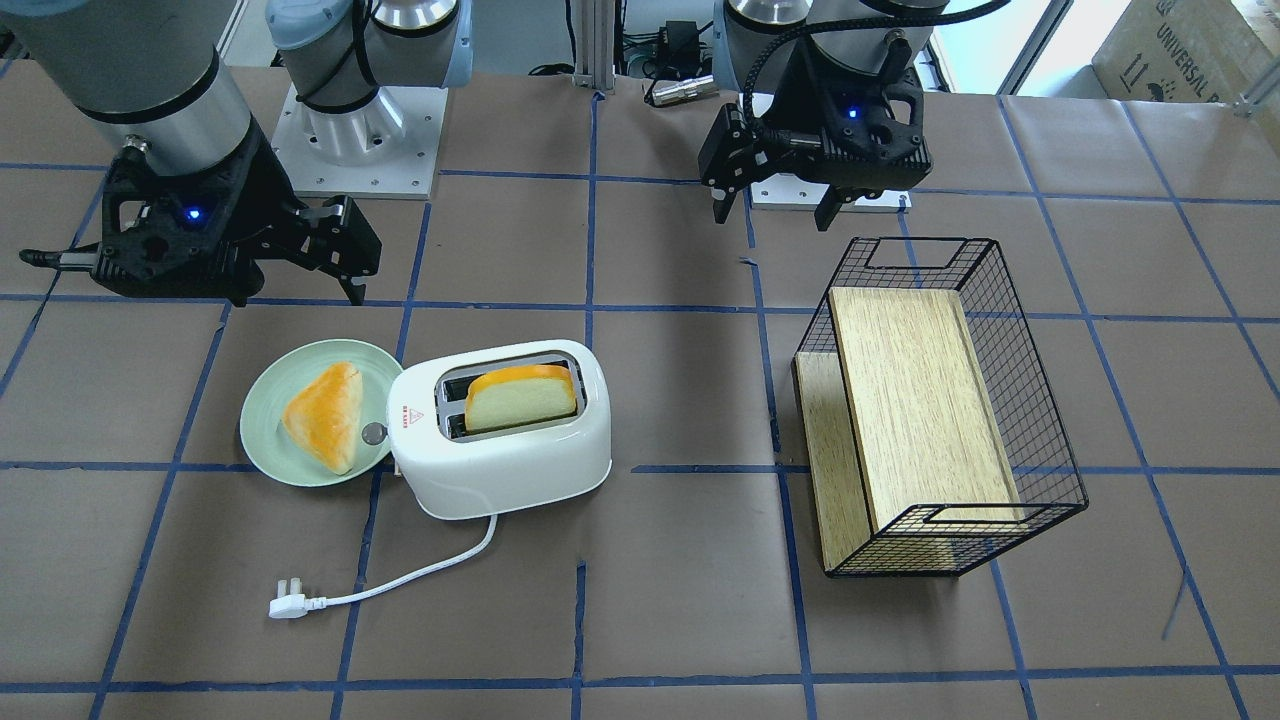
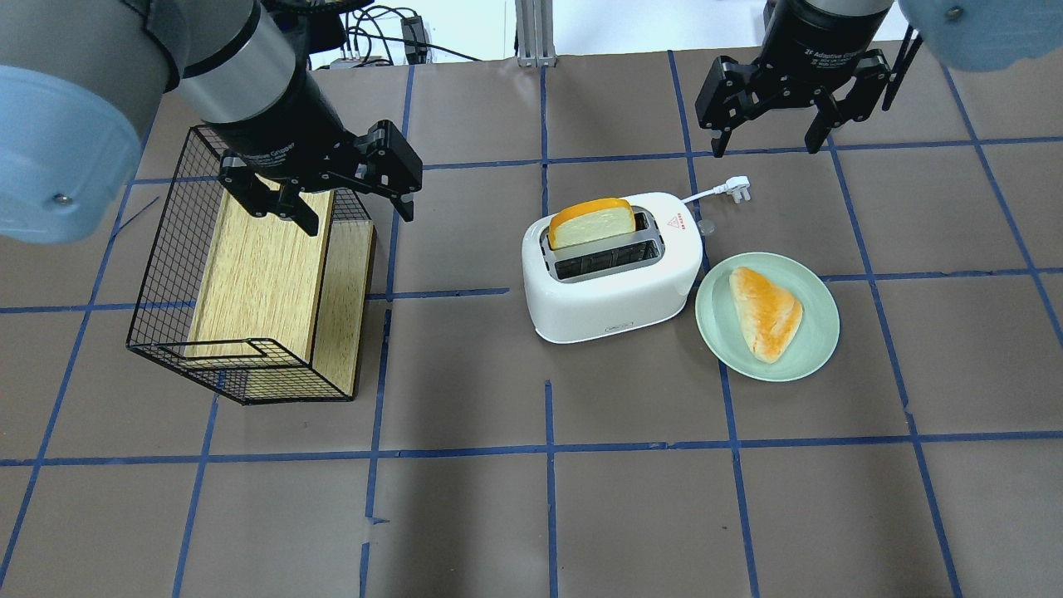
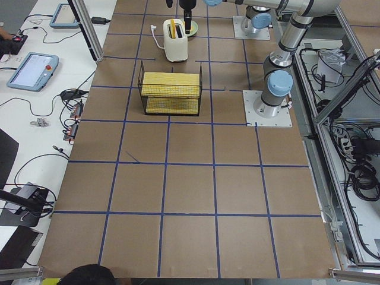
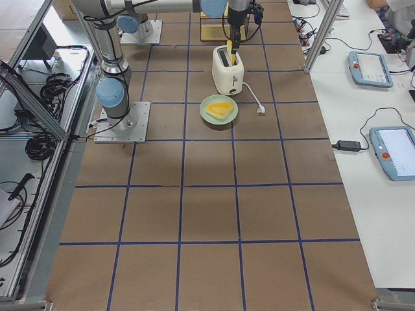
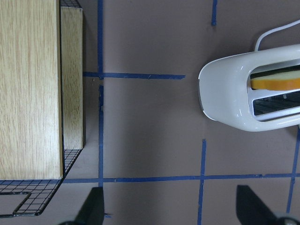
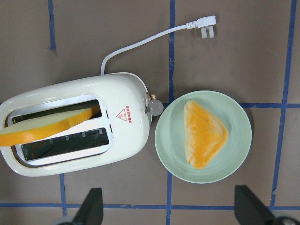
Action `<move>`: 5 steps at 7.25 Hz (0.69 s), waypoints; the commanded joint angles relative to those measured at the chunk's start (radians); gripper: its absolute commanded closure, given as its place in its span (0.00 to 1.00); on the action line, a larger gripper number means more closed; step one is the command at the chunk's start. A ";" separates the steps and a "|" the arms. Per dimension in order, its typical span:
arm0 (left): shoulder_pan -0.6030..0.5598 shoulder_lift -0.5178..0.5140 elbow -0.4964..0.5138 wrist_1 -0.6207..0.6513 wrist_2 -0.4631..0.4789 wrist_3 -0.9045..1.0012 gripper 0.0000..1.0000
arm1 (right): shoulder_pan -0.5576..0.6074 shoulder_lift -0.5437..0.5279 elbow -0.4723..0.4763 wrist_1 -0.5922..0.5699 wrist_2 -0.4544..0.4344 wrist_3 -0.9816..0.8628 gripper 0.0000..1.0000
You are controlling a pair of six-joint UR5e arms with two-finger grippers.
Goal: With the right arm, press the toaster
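The white toaster [image 1: 500, 460] stands near the table's middle with a bread slice [image 1: 520, 400] upright in one slot. It also shows in the overhead view [image 2: 606, 307] and in the right wrist view [image 6: 133, 93]. Its grey knob [image 6: 154, 107] faces the green plate [image 2: 822, 332]. Its cord ends in an unplugged plug [image 2: 737, 189]. My right gripper [image 2: 766, 145] is open and empty, held above the table beyond the plate and apart from the toaster; it also shows in the front view [image 1: 300, 295]. My left gripper [image 2: 360, 218] is open and empty above the table between the basket and the toaster.
The green plate [image 1: 265, 420] holds a triangular bun [image 1: 325, 415] and sits right beside the toaster's knob end. A black wire basket [image 1: 1050, 450] with a wooden board inside lies on the robot's left side. Operators' tablets [image 3: 32, 71] lie on side tables.
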 commanded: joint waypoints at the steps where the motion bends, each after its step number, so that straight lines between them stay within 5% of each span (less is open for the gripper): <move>1: 0.000 0.000 0.000 0.000 0.000 0.000 0.00 | 0.000 0.001 0.000 0.004 0.002 -0.006 0.00; 3: 0.000 0.000 0.000 0.000 0.000 0.000 0.00 | 0.005 0.006 0.000 0.001 0.002 -0.138 0.04; 5: 0.000 0.000 0.000 0.000 0.000 0.000 0.00 | 0.004 0.013 0.000 -0.013 0.000 -0.338 0.68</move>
